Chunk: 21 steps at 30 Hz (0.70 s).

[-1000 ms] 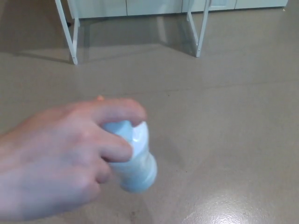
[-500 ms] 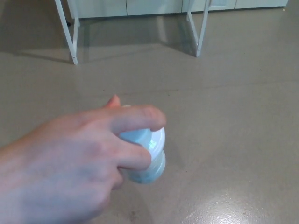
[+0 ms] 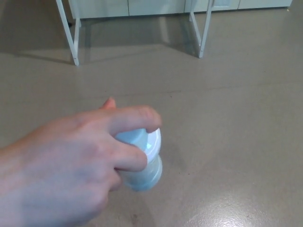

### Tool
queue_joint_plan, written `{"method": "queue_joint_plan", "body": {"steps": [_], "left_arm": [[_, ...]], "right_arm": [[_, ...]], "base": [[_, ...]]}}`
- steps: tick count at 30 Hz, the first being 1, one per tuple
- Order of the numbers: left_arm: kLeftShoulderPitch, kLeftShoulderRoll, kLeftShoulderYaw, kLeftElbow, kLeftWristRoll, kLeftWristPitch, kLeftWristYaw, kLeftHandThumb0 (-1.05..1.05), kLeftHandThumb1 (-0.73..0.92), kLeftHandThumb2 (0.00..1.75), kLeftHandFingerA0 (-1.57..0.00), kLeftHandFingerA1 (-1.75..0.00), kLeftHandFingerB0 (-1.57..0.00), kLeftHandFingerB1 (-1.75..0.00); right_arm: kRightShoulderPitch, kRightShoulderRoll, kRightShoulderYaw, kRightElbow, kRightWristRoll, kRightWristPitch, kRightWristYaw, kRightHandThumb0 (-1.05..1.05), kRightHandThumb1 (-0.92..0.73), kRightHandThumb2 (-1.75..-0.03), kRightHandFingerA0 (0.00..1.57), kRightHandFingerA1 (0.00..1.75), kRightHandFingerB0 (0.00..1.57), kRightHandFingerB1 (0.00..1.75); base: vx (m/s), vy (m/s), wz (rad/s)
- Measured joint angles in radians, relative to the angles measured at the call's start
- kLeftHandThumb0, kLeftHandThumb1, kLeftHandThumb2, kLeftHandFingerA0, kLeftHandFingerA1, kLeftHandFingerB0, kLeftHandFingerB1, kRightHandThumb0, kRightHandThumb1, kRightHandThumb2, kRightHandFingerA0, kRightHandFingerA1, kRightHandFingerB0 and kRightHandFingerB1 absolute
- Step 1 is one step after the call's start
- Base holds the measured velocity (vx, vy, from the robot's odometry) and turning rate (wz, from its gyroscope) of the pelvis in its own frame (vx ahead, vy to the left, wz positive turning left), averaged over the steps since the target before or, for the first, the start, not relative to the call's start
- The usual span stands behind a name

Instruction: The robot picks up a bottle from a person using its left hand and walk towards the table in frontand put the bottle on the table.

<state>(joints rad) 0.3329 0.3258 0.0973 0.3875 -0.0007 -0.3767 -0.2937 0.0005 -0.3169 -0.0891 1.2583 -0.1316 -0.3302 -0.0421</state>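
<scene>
Head view, handover stage. A person's hand (image 3: 71, 165) enters from the lower left, very close to the camera and out of focus, and holds a pale blue-and-white bottle (image 3: 142, 163) in the air above the bare floor (image 3: 236, 142). The fingers wrap over the bottle's upper part.

Neither the left robot hand nor the right robot hand shows, so whether either is open or closed cannot be told. Two white legs (image 3: 73, 33) (image 3: 201, 28) stand at the far edge, well apart from the bottle. They probably belong to the worktop, whose surface is out of frame.

Risks, as judged from here:
- The person's fingers cover much of the bottle, which leaves little free surface for the left robot hand. A grasp could pinch them or catch only the rounded end.
- A release made before the grip is firm would drop the bottle to the floor, where it would likely roll.

Orientation: the bottle appears foreshortened, almost end-on. Its long axis runs steeply from the camera side down toward the floor, leaning slightly. The blur hides which end carries the cap.
</scene>
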Motion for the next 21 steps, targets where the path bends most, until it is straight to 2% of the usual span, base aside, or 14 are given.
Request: {"method": "queue_joint_plan", "body": {"steps": [1, 3, 4, 5, 6, 8, 10, 11, 13, 19, 20, 21], "left_arm": [[0.007, 0.0, -0.003, -0.028, -0.003, 0.0, -0.002, -0.65, 0.36, 0.8, 0.0, -0.11, -0.01, -0.12], [0.026, 0.001, -0.013, -0.129, -0.012, 0.0, -0.008, -0.65, 0.36, 0.8, 0.0, -0.1, -0.01, -0.11], [0.034, 0.001, -0.017, -0.174, -0.016, 0.001, -0.01, -0.67, 0.38, 0.8, 0.0, -0.08, -0.01, -0.08], [0.039, 0.001, -0.022, -0.216, -0.019, 0.001, -0.013, -0.68, 0.38, 0.81, 0.0, -0.1, 0.0, -0.09], [0.043, 0.002, -0.028, -0.26, -0.023, 0.001, -0.016, -0.65, 0.36, 0.8, 0.0, -0.11, 0.0, -0.11], [0.047, 0.004, -0.037, -0.328, -0.026, 0.002, -0.021, -0.63, 0.34, 0.8, 0.0, -0.12, -0.02, -0.15], [0.049, 0.009, -0.049, -0.403, -0.032, 0.003, -0.027, -0.67, 0.39, 0.8, 0.0, -0.03, -0.03, -0.08], [0.05, 0.016, -0.058, -0.456, -0.037, 0.006, -0.032, -0.66, 0.39, 0.79, 0.0, -0.04, -0.04, -0.09], [0.05, 0.027, -0.074, -0.536, -0.045, 0.01, -0.04, -0.6, 0.33, 0.79, 0.0, -0.17, -0.01, -0.19], [0.034, 0.069, -0.137, -0.783, -0.074, 0.042, -0.073, -0.6, 0.33, 0.79, -0.01, -0.17, -0.02, -0.23], [0.029, 0.076, -0.149, -0.824, -0.079, 0.051, -0.079, -0.71, 0.35, 0.67, -0.02, -0.16, -0.05, -0.22], [0.025, 0.083, -0.16, -0.859, -0.083, 0.063, -0.084, -0.58, 0.32, 0.8, 0.0, -0.18, -0.02, -0.26]], "right_arm": [[0.0, 0.0, 0.0, 0.0, 0.0, 0.0, 0.0, -0.55, -0.45, -0.86, 0.35, 0.53, 0.19, 0.44], [0.0, 0.001, 0.002, 0.0, 0.0, 0.0, 0.0, -0.55, -0.44, -0.86, 0.35, 0.52, 0.18, 0.44], [-0.001, 0.001, 0.003, 0.0, 0.0, 0.0, 0.0, -0.62, -0.58, -0.6, 0.39, 0.35, 0.31, 0.33], [-0.001, 0.001, 0.003, 0.0, 0.0, 0.0, 0.0, -0.61, -0.59, -0.6, 0.38, 0.35, 0.31, 0.32], [-0.002, 0.002, 0.003, 0.0, 0.0, 0.0, 0.0, -0.55, -0.45, -0.85, 0.34, 0.52, 0.18, 0.44], [-0.004, 0.003, 0.004, 0.0, 0.0, 0.0, 0.0, -0.59, -0.45, -0.84, 0.34, 0.51, 0.19, 0.43], [-0.005, 0.004, 0.004, 0.0, 0.0, 0.0, 0.0, -0.6, -0.45, -0.84, 0.33, 0.5, 0.19, 0.43], [-0.006, 0.004, 0.004, 0.0, 0.0, 0.0, 0.0, -0.6, -0.45, -0.84, 0.34, 0.5, 0.19, 0.43], [-0.008, 0.005, 0.004, 0.0, 0.0, 0.0, 0.001, -0.59, -0.44, -0.84, 0.35, 0.51, 0.19, 0.43], [-0.021, 0.005, 0.005, 0.0, 0.0, 0.0, 0.005, -0.6, -0.44, -0.85, 0.35, 0.52, 0.19, 0.43], [-0.023, 0.005, 0.005, 0.001, 0.0, 0.0, 0.006, -0.61, -0.44, -0.85, 0.36, 0.52, 0.19, 0.43], [-0.024, 0.005, 0.006, 0.001, 0.0, 0.0, 0.008, -0.62, -0.44, -0.84, 0.36, 0.51, 0.2, 0.43]], "base": [[0.0, 0.0, 0.0], [0.0, 0.0, 0.0], [0.0, 0.0, 0.0], [0.0, 0.0, 0.0], [0.0, 0.0, 0.0], [0.0, 0.0, 0.0], [0.0, 0.0, 0.0], [0.0, 0.0, 0.0], [0.0, 0.0, 0.0], [0.0, 0.0, 0.0], [0.0, 0.0, 0.0], [0.0, 0.0, 0.0]]}}
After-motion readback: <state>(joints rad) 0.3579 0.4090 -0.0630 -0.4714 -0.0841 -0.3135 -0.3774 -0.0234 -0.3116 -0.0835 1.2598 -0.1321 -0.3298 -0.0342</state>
